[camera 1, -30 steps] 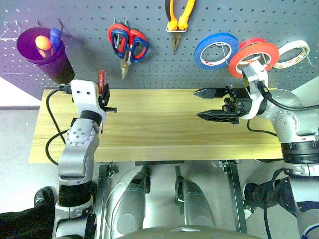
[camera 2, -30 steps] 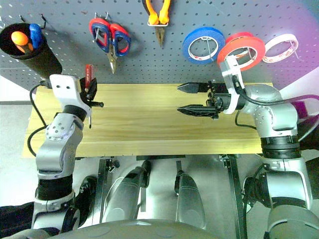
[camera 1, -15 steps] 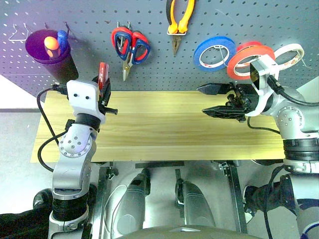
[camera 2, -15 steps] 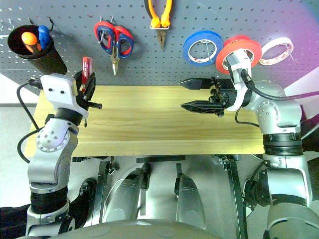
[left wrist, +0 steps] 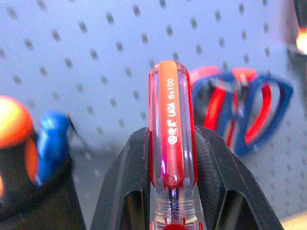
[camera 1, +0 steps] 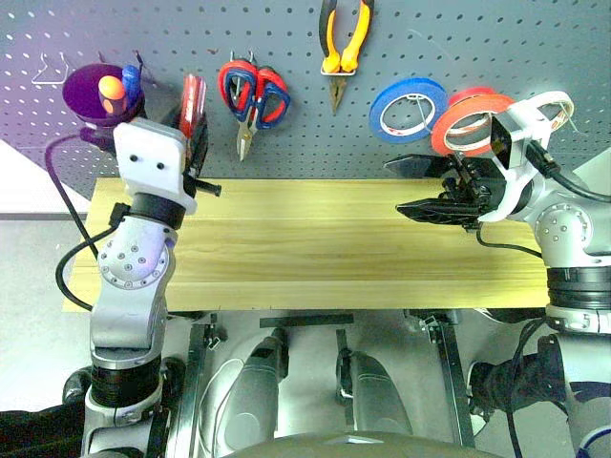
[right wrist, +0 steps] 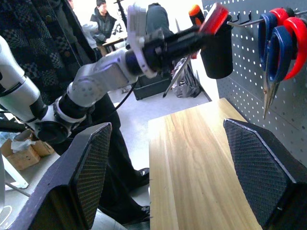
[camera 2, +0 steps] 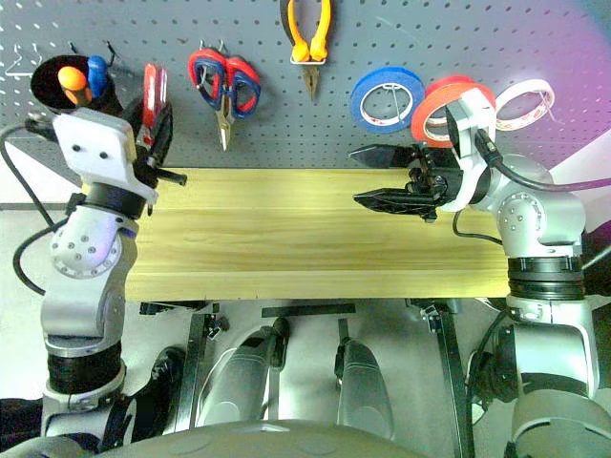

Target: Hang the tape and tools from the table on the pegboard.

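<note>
One pale wooden table [camera 1: 315,248] fronts the grey pegboard [camera 1: 458,38].

Table [camera 1: 315,248] top bare between both arms; free passage across it. Pegboard [camera 1: 286,143] crowded along the upper row: dark cup [camera 2: 72,91] at far left, red-and-blue scissors [camera 1: 250,95], pliers [camera 1: 341,43], then blue roll [camera 1: 409,110], orange-red tape [camera 1: 470,119] and white roll [camera 1: 549,105] overlapping. Left gripper [camera 1: 196,124] with screwdriver [camera 1: 192,100] occupies the gap between cup and scissors.
</note>
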`<state>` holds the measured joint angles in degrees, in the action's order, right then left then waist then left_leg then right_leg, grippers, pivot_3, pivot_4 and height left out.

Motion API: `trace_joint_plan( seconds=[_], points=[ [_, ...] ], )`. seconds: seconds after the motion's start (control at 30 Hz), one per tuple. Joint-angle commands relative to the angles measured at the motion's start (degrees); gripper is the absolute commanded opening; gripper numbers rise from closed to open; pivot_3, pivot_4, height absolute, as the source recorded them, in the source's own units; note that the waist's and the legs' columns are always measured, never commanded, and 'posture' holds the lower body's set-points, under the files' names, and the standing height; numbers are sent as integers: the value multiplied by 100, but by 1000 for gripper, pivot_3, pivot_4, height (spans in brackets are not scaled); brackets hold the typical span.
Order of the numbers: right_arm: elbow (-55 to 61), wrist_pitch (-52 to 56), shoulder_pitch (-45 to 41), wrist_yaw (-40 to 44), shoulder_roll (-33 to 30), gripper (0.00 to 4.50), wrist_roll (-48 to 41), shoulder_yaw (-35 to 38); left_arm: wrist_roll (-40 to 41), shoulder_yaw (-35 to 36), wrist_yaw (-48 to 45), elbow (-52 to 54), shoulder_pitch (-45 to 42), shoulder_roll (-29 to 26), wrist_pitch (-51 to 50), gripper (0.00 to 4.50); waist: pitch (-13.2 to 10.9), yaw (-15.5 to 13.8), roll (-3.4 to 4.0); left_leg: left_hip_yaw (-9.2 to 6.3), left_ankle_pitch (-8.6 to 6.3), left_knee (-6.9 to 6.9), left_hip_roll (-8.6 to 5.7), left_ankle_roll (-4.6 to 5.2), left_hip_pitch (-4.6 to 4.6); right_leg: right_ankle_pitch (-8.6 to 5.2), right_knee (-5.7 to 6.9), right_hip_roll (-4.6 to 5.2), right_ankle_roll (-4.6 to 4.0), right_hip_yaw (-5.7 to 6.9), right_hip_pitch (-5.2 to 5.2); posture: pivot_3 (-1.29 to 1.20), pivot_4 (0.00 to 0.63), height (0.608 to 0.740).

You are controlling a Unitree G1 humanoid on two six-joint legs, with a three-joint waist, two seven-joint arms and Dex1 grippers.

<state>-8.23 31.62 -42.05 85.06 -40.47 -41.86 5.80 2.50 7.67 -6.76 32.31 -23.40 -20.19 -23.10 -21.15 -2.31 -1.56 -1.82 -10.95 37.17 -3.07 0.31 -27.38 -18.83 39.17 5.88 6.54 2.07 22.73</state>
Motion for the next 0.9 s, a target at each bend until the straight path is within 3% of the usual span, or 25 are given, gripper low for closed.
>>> trace_joint_plan(
  seconds=[0.03,0.4,0.73,0.9],
  points=[
    [59,-112,-82,48,-28,3906,-60,181,-8,129,-33,127,-275,-101,98,918,29,0,-3,0,0,0,0,0,0,0,0,0,0,0,0,29,239,740],
    [-136,-235,-147,36,50,3906,10,138,120,300,-291,-809,-1544,-510,210,918,90,5,-6,0,2,6,-1,2,1,0,7,-1,0,0,-1,27,239,740],
    [-32,-208,-41,-6,48,3906,-1,149,277,305,-287,-1288,-2564,-496,187,918,96,6,-8,0,2,12,-1,3,0,0,10,-1,0,0,-1,20,229,740],
    [-13,-217,-31,-47,62,3906,3,140,125,185,-585,-1672,-2842,-780,672,918,107,27,-7,1,2,15,-1,3,1,0,12,-1,0,0,0,13,226,740]
  ],
)
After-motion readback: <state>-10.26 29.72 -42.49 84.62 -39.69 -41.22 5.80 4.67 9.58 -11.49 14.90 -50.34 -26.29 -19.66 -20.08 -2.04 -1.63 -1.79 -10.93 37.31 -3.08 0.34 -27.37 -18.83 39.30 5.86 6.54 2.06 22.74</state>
